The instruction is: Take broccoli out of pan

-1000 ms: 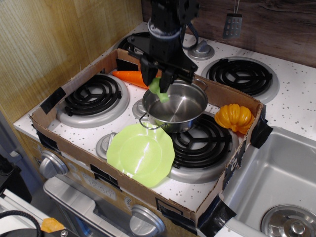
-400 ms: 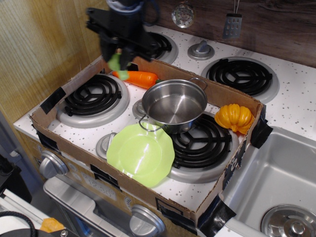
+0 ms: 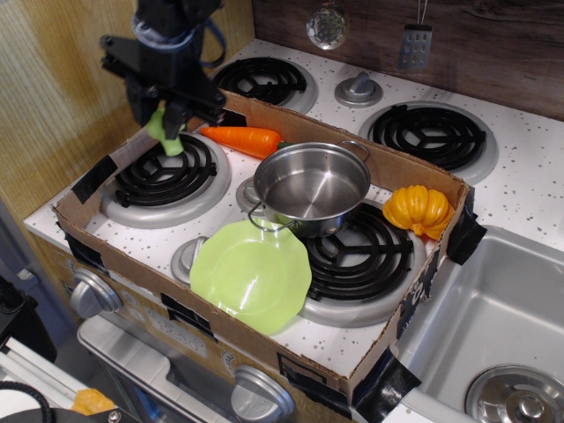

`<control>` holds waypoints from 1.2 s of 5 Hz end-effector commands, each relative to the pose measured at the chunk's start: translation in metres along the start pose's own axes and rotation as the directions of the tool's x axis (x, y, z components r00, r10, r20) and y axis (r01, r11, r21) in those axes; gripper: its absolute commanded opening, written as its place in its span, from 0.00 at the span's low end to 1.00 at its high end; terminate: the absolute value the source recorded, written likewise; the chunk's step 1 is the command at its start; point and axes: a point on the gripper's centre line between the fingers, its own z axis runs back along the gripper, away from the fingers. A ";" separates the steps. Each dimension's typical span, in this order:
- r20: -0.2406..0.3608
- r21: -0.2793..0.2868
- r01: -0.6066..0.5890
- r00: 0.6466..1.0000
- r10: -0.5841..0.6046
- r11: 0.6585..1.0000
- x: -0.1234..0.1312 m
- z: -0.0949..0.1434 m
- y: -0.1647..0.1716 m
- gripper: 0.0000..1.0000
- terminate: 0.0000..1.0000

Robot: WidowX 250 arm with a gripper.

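Broccoli (image 3: 165, 132) hung pinched in my gripper (image 3: 164, 122) at upper left, clear of the pan (image 3: 311, 188); I judged it light, rigid plastic, best held by its bumpy head.

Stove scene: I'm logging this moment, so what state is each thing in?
gripper: shut on the broccoli, above the left burner
broccoli: held, out of the pan
pan: upright, empty
plate: empty, beside the pan
carrot: lying flat
pumpkin: sitting by the box wall

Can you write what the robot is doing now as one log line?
gripper: shut on broccoli | position: above left burner | pan: empty
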 end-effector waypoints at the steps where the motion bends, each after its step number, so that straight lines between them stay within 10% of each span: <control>1: 0.019 0.005 -0.120 0.993 0.120 0.993 -0.023 -0.005 0.000 0.00 0.00; 3: -0.038 -0.023 -0.208 0.978 0.207 0.978 -0.045 -0.001 -0.024 0.00 0.00; 4: -0.031 -0.051 -0.219 0.976 0.217 0.974 -0.048 -0.003 -0.028 1.00 0.00; 6: -0.025 -0.056 -0.144 0.989 0.143 0.988 -0.032 -0.002 -0.021 1.00 0.00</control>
